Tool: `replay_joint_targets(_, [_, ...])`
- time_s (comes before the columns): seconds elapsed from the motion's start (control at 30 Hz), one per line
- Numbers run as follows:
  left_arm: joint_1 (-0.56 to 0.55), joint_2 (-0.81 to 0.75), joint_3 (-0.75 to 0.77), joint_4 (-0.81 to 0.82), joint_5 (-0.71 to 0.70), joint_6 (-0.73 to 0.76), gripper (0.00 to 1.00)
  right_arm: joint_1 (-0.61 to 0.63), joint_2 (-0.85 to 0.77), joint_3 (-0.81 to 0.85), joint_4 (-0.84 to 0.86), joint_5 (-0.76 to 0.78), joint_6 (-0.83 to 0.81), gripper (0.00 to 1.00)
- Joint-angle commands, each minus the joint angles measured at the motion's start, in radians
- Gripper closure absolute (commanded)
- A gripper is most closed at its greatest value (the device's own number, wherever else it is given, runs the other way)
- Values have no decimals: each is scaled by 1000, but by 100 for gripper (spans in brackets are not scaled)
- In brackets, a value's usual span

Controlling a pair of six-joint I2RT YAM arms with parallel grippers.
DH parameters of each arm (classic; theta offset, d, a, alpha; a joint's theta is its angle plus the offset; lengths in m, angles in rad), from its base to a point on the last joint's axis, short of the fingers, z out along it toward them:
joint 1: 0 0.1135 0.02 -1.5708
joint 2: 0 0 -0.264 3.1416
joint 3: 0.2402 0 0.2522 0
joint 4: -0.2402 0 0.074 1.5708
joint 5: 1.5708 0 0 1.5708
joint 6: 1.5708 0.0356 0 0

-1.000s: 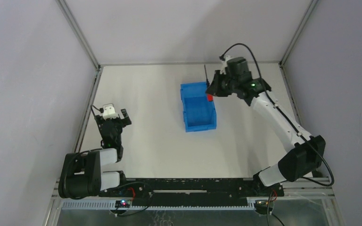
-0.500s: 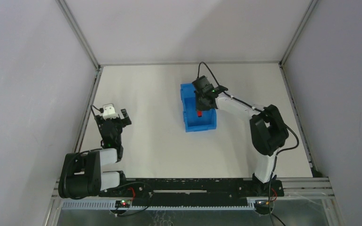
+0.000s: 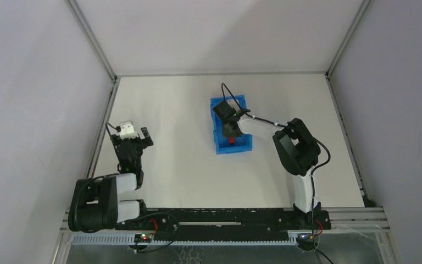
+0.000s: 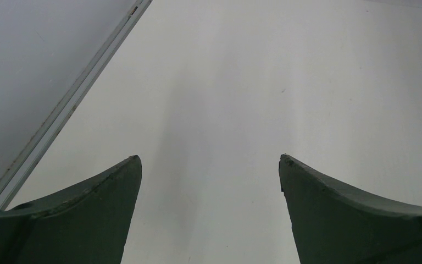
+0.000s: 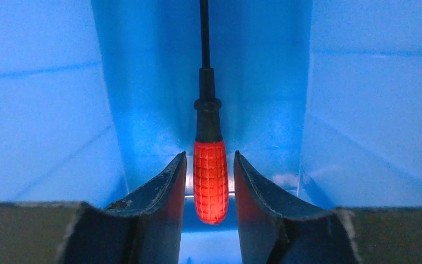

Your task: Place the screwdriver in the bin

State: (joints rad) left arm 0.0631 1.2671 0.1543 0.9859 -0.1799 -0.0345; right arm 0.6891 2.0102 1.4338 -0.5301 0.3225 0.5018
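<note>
The blue bin (image 3: 218,147) stands in the middle of the table. My right gripper (image 3: 229,131) reaches down inside it. In the right wrist view the bin's blue walls (image 5: 44,110) fill the frame. The screwdriver (image 5: 210,181), with a red handle and a thin black shaft, sits between my right gripper's (image 5: 210,154) fingers and points away from the camera. A thin strip of background shows on each side of the handle, so the jaws stand slightly apart from it. The red handle also shows in the top view (image 3: 231,141), near the bin's near end. My left gripper (image 3: 134,138) is open and empty, far to the left.
The left wrist view shows bare white table between the left gripper's (image 4: 210,159) fingers, with the metal edge rail (image 4: 66,110) at the left. Grey walls enclose the table on three sides. The right arm (image 3: 291,146) folds over the table to the right of the bin.
My right gripper has carried the screwdriver from the bin's far right corner to over the bin and down into it, toward the near end. The left arm has not moved.
</note>
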Motion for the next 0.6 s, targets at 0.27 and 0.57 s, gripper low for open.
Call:
replay_joint_targets(0.27, [-5, -9, 40, 65, -3, 7, 0, 16, -220, 105, -49, 64, -53, 48])
replay_joint_targets(0.57, [-5, -9, 40, 65, -3, 7, 0, -51, -443, 86, -94, 116, -219, 25])
